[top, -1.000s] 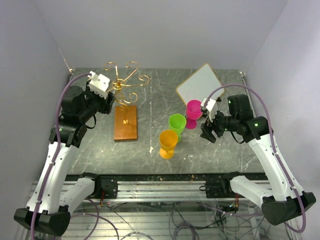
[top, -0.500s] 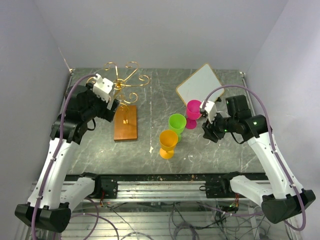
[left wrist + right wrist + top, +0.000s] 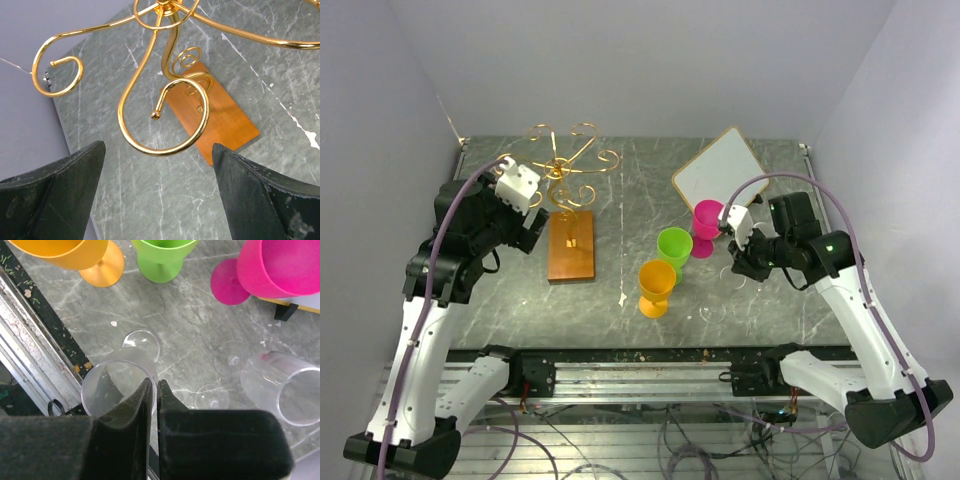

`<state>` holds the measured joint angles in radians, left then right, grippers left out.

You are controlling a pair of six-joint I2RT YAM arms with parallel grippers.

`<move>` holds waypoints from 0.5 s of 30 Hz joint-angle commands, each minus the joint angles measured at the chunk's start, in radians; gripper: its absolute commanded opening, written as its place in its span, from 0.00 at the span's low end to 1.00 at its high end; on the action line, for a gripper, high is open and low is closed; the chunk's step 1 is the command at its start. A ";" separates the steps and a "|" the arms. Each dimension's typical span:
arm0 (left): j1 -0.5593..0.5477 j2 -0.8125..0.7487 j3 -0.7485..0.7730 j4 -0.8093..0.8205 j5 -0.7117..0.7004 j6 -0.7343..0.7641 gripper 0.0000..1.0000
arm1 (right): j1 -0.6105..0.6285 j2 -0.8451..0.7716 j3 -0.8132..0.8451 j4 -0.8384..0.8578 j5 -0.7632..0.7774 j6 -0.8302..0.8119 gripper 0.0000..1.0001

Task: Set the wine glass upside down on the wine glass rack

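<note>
No legible text, label, brand name, number or sign in any of three views. Nothing readable from overhead camera, nor from either wrist camera.
</note>
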<state>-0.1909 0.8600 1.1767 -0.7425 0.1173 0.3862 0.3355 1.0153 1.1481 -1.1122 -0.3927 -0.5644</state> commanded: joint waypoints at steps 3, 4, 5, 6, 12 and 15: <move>0.002 -0.015 0.082 -0.107 -0.044 0.023 0.99 | 0.005 -0.060 0.049 -0.006 0.052 -0.018 0.00; 0.002 -0.021 0.085 -0.109 -0.050 0.020 0.99 | 0.006 -0.072 0.062 -0.007 0.058 -0.029 0.00; 0.002 -0.028 0.089 -0.107 -0.059 0.014 0.99 | 0.005 -0.085 0.076 -0.012 0.062 -0.042 0.00; 0.002 -0.033 0.094 -0.110 -0.065 0.007 0.99 | 0.005 -0.101 0.094 -0.016 0.066 -0.056 0.00; 0.002 -0.011 0.190 -0.170 -0.013 -0.027 0.99 | 0.006 -0.151 0.243 -0.030 -0.015 -0.109 0.00; 0.010 0.000 0.240 -0.181 0.029 -0.067 0.98 | 0.006 -0.119 0.379 -0.056 -0.088 -0.120 0.00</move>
<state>-0.1909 0.8520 1.3418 -0.8837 0.0914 0.3763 0.3359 0.8780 1.3869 -1.1454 -0.3801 -0.6479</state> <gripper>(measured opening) 0.997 0.025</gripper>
